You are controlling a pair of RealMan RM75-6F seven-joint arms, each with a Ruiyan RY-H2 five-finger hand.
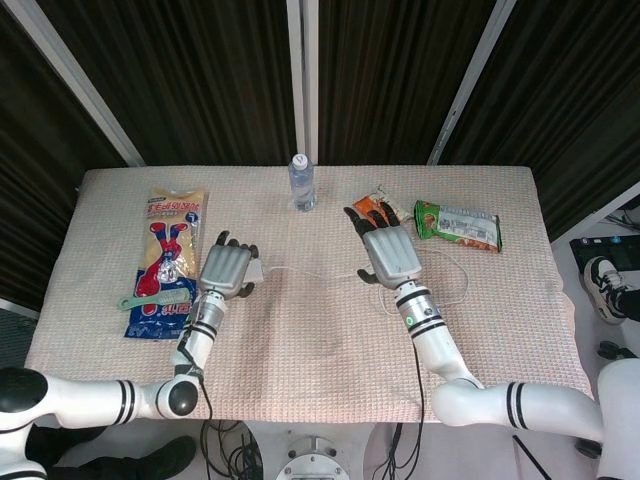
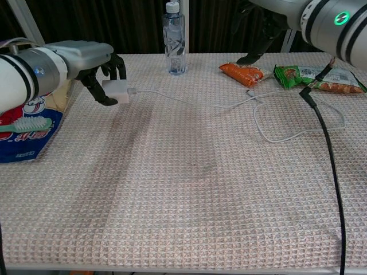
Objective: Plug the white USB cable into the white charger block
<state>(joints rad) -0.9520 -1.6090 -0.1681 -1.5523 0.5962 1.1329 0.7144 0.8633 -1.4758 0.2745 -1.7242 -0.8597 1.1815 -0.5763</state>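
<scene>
L hand (image 1: 226, 270) sits low w/ fingers curled round the white charger block (image 2: 114, 90), back of hand up in head view; L forearm runs from it down toward the near table edge. R hand (image 1: 389, 253) is well apart from L, over on the robot's R side, fingers spread and pointing away from the body, holding nothing. R forearm slants back to the near edge. Chest view shows R hand's fingers and wrist.
</scene>
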